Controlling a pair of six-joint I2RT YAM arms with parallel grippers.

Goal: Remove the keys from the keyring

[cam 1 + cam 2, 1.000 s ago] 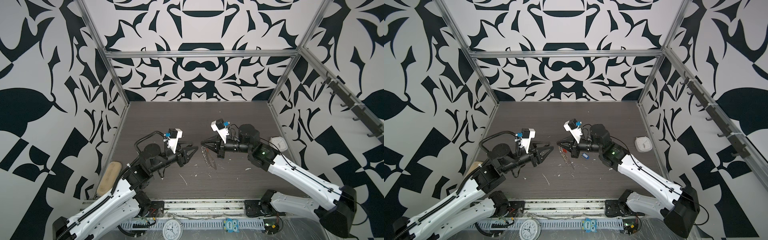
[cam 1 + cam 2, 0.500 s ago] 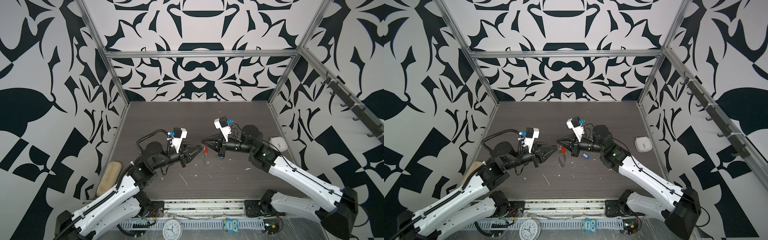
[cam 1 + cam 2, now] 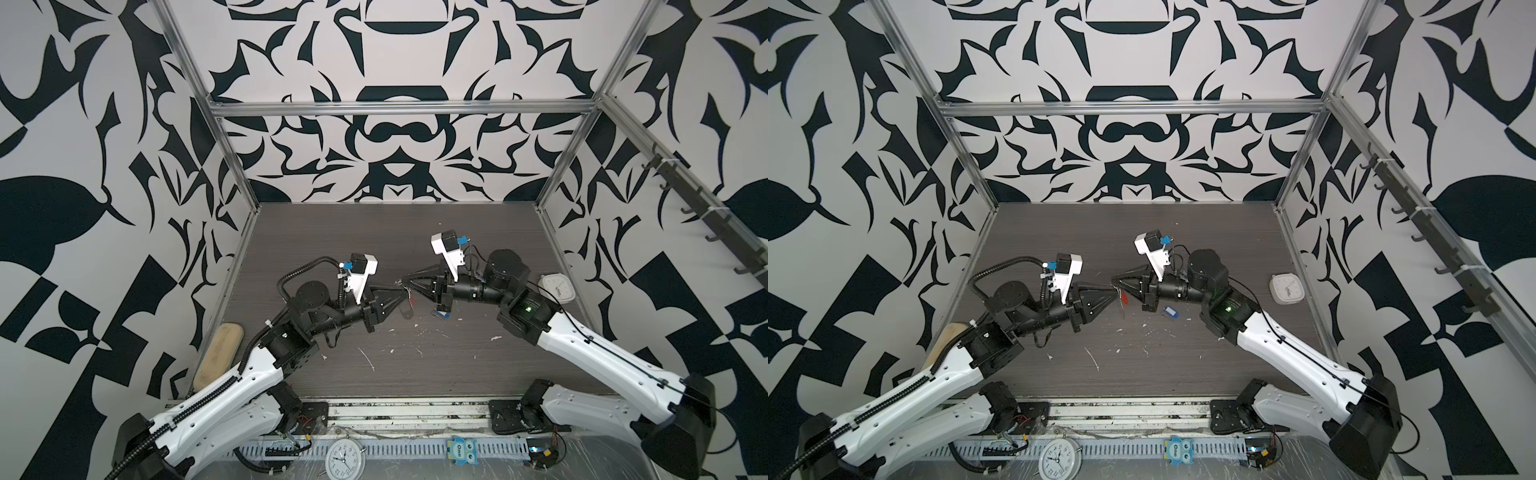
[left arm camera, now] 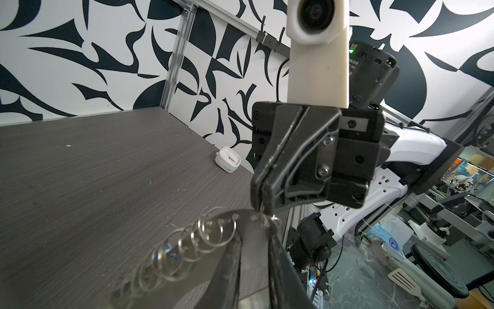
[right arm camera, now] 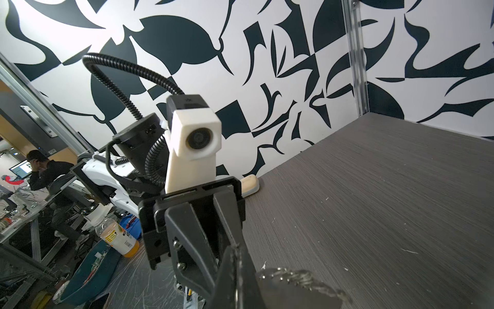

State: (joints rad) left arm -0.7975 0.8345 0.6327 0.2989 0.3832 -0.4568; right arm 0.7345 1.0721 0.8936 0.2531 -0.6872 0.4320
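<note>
Left gripper (image 3: 404,293), arrived from left, jaws narrowed, hold indiscernible, tip-to-tip with right gripper (image 3: 402,283) clamped on silvery linked-ring keyring (image 4: 211,235); oblong red plastic key (image 3: 1124,298) dangles beneath, likely next for removal.

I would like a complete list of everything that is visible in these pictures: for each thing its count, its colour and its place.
table: one, dark grey wood grain, floor of the cell
keyring: one chain of rings, silvery, in the air at the tips of both hands
red key: one, red tag, hanging below those tips
blue key: one, blue tag, lying on the table near the right hand
square clock: one, white, on the table by the right wall
round clock: one, white, front edge
owl-shaped item: one, light blue, front edge
oblong object: one, beige, left edge of the table
left hand: one, black, at the keyring, grip unclear
right hand: one, black, shut on the keyring
</note>
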